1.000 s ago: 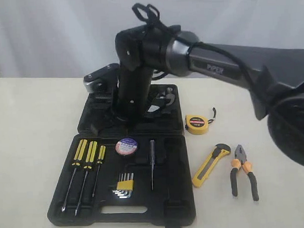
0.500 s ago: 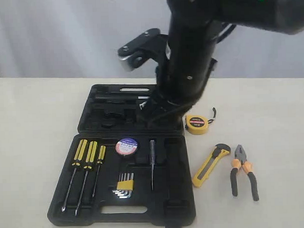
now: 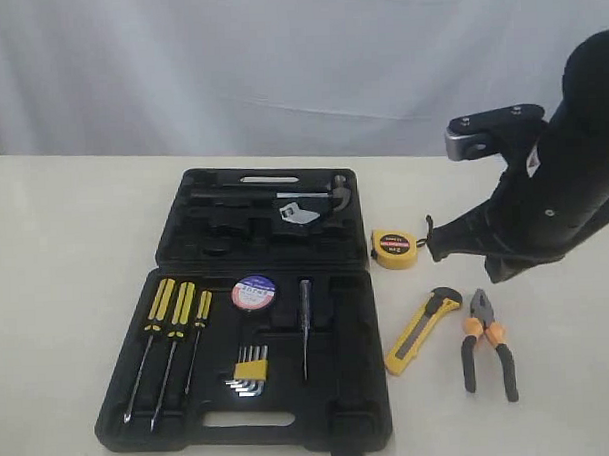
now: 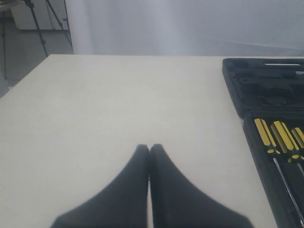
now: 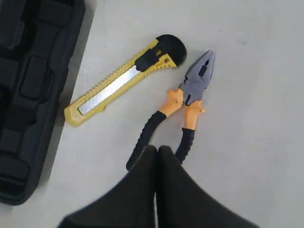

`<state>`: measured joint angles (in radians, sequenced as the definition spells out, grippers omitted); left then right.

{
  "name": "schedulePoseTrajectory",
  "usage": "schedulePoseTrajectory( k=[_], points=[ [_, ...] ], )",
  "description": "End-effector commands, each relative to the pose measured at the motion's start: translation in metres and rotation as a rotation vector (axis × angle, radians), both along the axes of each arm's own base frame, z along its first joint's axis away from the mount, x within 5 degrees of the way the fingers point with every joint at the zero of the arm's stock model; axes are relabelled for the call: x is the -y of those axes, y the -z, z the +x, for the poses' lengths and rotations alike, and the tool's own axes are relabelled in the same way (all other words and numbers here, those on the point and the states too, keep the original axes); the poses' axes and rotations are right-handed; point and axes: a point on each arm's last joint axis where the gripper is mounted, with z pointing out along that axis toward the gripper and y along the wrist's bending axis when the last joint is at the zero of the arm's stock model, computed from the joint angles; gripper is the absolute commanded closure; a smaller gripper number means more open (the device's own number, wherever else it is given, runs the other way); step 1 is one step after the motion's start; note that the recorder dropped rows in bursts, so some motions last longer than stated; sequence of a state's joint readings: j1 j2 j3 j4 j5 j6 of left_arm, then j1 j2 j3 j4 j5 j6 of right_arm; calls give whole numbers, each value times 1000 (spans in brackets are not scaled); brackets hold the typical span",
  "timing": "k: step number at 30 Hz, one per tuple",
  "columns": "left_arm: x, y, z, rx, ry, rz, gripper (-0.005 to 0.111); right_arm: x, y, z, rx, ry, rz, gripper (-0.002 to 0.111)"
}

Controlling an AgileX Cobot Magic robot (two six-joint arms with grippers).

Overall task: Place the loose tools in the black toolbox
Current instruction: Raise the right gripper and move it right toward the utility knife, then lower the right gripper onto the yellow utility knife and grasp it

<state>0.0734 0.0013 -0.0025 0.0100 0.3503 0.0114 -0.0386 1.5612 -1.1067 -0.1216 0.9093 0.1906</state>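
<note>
1. Pliers point(image 3: 487, 342), knife point(image 3: 422, 330) and tape measure point(image 3: 394, 249) lie loose on the tabletop point(image 3: 65, 256), right of the open toolbox point(image 3: 350, 386).
2. We see the tape roll point(image 3: 254, 292) already seated in the toolbox's near half, beside the screwdrivers point(image 3: 180, 310).
3. Our right end effector point(image 5: 156, 151) hangs clenched and empty above the tabletop near the pliers.
4. Our left end effector point(image 4: 149, 148) is clenched too, empty, over the tabletop left of the toolbox.
</note>
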Motion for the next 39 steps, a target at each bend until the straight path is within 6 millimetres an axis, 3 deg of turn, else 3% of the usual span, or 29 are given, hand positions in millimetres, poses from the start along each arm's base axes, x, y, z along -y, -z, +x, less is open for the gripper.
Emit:
schedulePoseTrajectory(
  k=[1,8,14,17,33,39],
  points=[
    [1,0,0,8,5,-14,107,0,28,15,-16,103,45,108],
    [1,0,0,8,5,-14,107,-10,73,39,-17,147,84,108],
    [1,0,0,8,5,-14,107,-20,91,51,33,188,112,58],
    [1,0,0,8,5,-14,107,-20,91,52,44,227,127,45],
    [1,0,0,8,5,-14,107,-18,117,59,39,320,124,44],
    [1,0,0,8,5,-14,107,-18,118,62,79,327,141,44]
  ],
)
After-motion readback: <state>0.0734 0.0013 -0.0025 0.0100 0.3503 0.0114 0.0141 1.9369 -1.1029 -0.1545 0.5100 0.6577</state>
